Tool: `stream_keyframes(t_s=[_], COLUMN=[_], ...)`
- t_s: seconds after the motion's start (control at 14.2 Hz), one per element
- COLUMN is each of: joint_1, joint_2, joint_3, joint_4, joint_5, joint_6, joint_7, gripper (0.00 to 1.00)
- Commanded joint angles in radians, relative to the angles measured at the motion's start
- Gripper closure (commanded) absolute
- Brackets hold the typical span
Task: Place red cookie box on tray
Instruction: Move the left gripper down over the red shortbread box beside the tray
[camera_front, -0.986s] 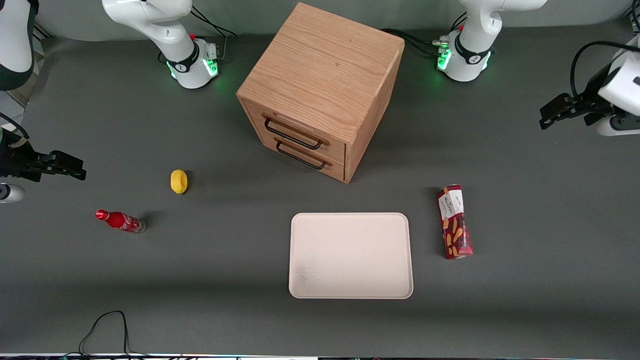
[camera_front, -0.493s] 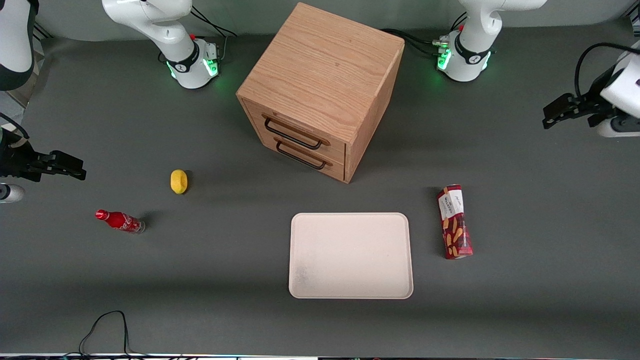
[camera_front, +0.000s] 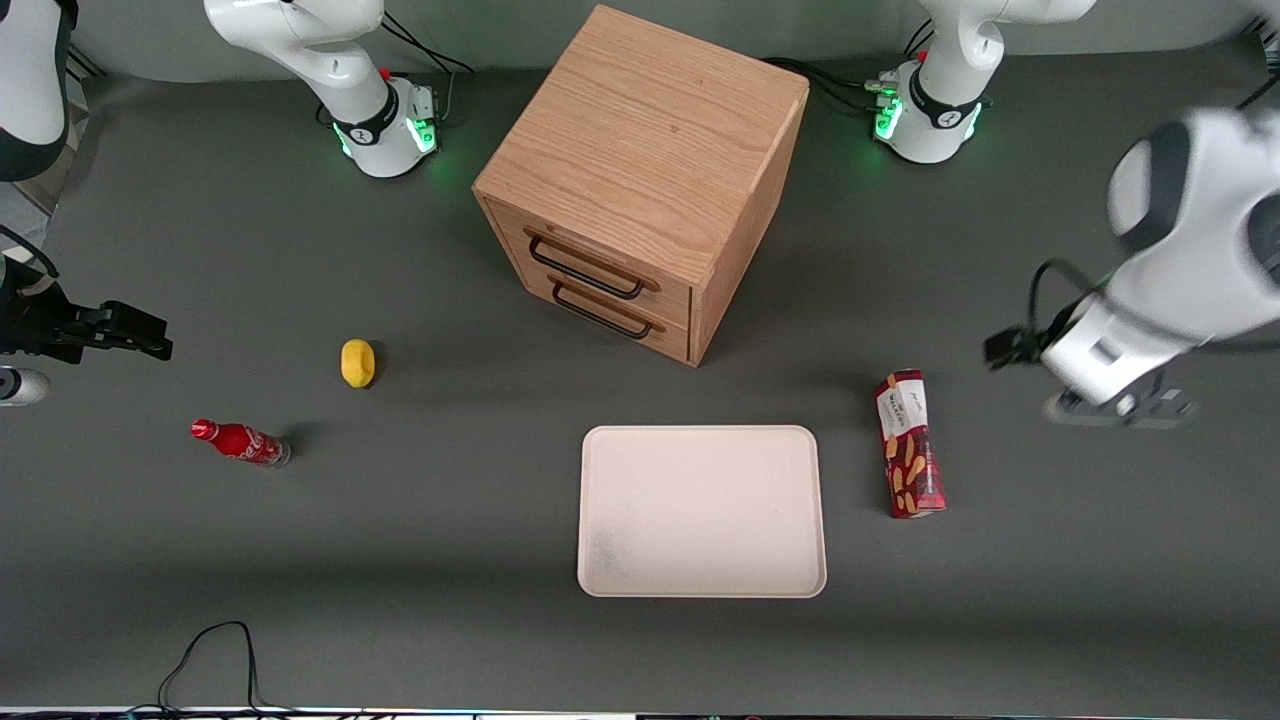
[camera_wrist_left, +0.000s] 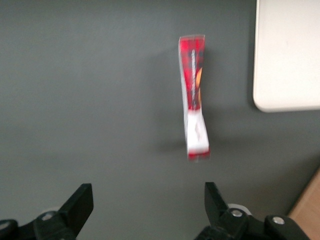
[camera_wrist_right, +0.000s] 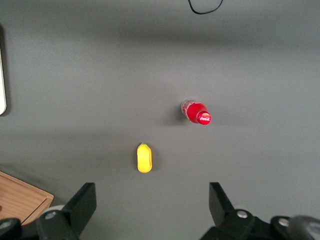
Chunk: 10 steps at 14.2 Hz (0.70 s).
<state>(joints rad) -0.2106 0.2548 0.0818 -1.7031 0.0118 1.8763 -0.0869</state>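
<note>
Swinging in from the working arm's end of the table, the left arm now has its gripper above the mat near the red cookie box, closer than a second ago, fingers spread wide, holding nothing. Box unmoved, flat on the mat just beside the tray, at its 3 o'clock from the front camera.

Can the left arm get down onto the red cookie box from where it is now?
Probably yes. The open end effector hangs above bare table beside the red cookie box, nothing between; the tray lies apart.
</note>
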Motion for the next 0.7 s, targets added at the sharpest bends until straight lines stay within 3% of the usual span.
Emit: stream_keyframes(t_s=[0.0, 0.28, 0.42, 0.49, 0.63], joint_1=[-0.039, -0.084, -0.096, -0.096, -0.096], joint_2=[0.148, 0.28, 0.31, 0.313, 0.313], joint_3=[0.013, 0.015, 0.015, 0.015, 0.015], joint_4=[0.059, 0.039, 0.002, -0.016, -0.032], joint_5=[-0.007, -0.006, -0.006, -0.006, -0.004], joint_6=[0.116, 0.28, 0.372, 0.398, 0.399], joint_7=[-0.086, -0.168, -0.186, -0.185, -0.174], gripper=[0.01, 0.02, 0.1, 0.27, 0.78])
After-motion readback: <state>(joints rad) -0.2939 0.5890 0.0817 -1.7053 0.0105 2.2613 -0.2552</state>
